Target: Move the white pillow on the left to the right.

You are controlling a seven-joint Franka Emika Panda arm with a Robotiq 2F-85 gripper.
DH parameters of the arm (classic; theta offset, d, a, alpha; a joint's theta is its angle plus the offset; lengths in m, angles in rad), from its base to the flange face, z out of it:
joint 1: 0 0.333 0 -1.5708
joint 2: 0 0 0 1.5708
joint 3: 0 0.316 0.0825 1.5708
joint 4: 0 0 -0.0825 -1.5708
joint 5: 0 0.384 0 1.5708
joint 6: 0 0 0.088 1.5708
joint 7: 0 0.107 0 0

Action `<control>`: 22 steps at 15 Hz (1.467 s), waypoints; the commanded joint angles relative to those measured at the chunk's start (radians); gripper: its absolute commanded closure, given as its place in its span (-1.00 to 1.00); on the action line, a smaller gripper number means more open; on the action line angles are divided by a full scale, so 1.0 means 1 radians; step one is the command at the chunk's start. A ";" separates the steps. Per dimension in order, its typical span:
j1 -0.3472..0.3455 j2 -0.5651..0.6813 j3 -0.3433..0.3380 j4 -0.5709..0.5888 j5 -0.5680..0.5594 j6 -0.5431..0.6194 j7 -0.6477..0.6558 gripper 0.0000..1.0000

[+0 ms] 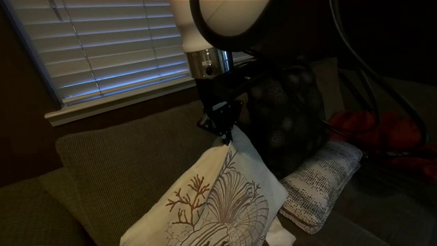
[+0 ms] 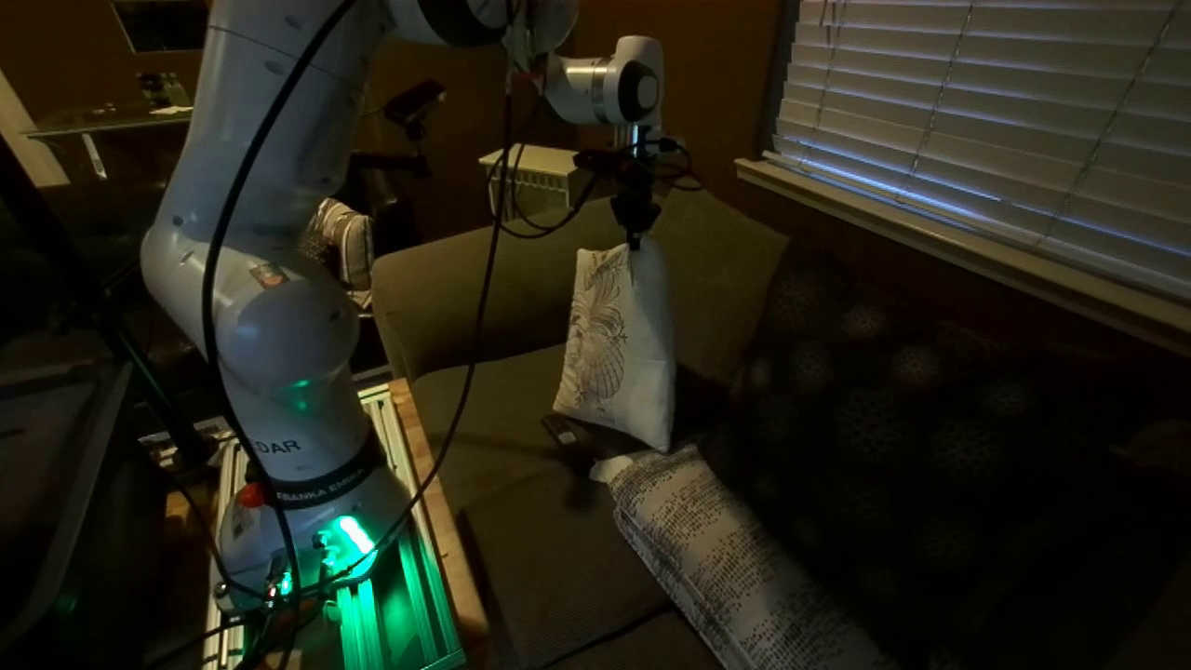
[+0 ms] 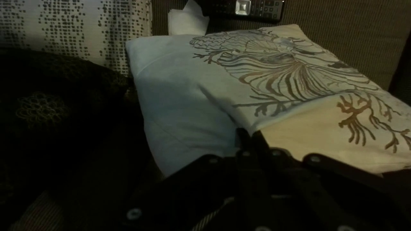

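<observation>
Olive-brown ribbed-fabric couch (image 1: 136, 167): in an exterior view its seat (image 2: 530, 558) runs from the armrest (image 2: 475, 288) edge, at the far end, toward the camera.

Large square cream-white cloth pillow with reddish-brown embroidery (image 2: 619, 344): upright, slightly tilted, over the seat near the corner where armrest and back meet; whether its lower edge touches the seat cannot be told.

Black jointed two-finger gripper (image 3: 251, 134): fingertips drawn almost together on a pinched fold at the pillow's top edge; the cloth puckers from them in the wrist view.

Oblong whitish fabric pillow with dark dotted stripes (image 1: 321, 188): lies flat near the embroidered pillow's low corner, farther from the armrest edge.

Dark fabric pillow with pale flower shapes (image 1: 283, 126): stands along the back edge, behind the striped one.

Step in hand: judged to be the lift, with the grip made and the move to the right not yet done.

Next move: calls for raising the lower edge clear of the striped pillow, a level carry away from the armrest corner, then setting down and letting go. The pinch is small, so a slow pace seems wise.
</observation>
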 commanded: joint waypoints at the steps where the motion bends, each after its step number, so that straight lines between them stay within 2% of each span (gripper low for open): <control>1: 0.040 -0.056 -0.003 -0.041 -0.089 -0.010 -0.028 0.98; 7: 0.092 -0.143 -0.002 -0.118 -0.216 -0.036 -0.002 0.98; 12: 0.087 -0.249 0.019 -0.201 -0.275 -0.063 0.021 0.98; 22: 0.064 -0.407 0.104 -0.263 -0.212 -0.210 0.254 0.98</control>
